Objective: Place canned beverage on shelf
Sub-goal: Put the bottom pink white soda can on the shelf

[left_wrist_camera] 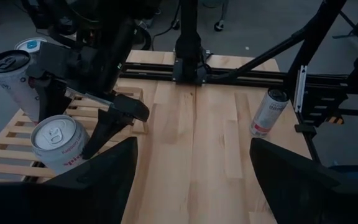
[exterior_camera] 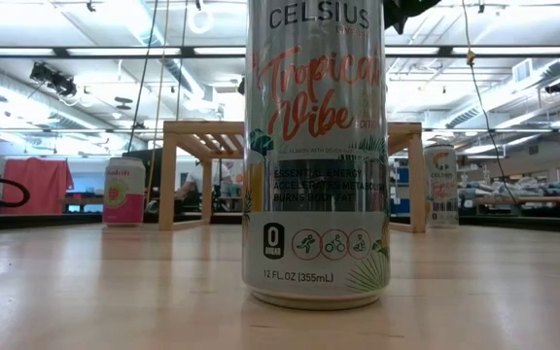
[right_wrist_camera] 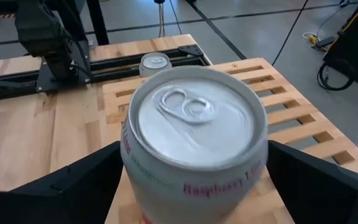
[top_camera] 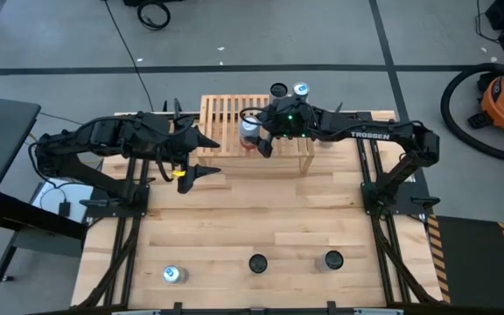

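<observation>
From my seat: 3 spare cans along the near table edge, the Celsius can filling the low view. Mid-table, left gripper waits, fingers wide, holding nothing. Farther back, right gripper sits over the shelf with the raspberry can between its fingers; fingers look spread, and I can't tell if they touch it. The can stands on the slats. Risk: pulling back crooked clips the can and tips it, or knocks the 2 cans at the back of the shelf.
</observation>
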You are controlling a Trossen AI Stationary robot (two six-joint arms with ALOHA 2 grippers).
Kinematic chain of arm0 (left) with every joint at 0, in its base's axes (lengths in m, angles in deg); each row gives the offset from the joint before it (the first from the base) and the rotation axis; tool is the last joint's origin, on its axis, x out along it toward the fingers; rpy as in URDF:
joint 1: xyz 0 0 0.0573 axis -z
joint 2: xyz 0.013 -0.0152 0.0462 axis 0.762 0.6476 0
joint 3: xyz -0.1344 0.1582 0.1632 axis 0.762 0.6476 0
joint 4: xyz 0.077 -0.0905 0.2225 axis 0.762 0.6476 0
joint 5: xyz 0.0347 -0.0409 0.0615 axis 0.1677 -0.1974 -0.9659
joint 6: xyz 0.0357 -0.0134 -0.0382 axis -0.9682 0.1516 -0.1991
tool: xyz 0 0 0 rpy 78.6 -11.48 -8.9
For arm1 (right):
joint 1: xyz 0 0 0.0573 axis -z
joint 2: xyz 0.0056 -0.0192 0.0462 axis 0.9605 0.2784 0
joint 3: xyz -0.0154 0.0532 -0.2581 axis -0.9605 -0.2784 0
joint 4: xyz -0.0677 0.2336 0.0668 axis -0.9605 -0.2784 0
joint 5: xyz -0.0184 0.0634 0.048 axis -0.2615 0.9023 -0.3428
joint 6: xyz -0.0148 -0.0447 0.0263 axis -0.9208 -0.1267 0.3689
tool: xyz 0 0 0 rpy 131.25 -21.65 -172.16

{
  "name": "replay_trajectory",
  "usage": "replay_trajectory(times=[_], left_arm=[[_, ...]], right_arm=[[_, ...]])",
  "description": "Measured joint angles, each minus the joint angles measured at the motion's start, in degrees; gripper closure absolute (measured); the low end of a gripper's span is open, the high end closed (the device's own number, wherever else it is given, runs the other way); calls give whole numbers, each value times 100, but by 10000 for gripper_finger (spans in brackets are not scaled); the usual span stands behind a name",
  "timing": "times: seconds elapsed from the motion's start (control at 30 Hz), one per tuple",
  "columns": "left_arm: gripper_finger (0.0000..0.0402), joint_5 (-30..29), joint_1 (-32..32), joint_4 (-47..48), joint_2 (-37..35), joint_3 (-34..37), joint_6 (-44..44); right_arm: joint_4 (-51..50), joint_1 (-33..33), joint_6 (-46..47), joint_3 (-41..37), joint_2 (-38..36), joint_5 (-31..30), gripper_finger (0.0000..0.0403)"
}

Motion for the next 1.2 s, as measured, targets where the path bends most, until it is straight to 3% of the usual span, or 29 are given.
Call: replay_trajectory(times=[0.5,0.97,1.2], left_arm=[[88,0,0,1,0,0,25],[88,1,0,2,0,0,39],[88,1,0,1,0,0,42]], right_arm=[[-658,-90,157,0,-746,68,9],[-1460,-152,652,4,-1428,925,10],[-1784,-480,639,4,-1348,744,65]])
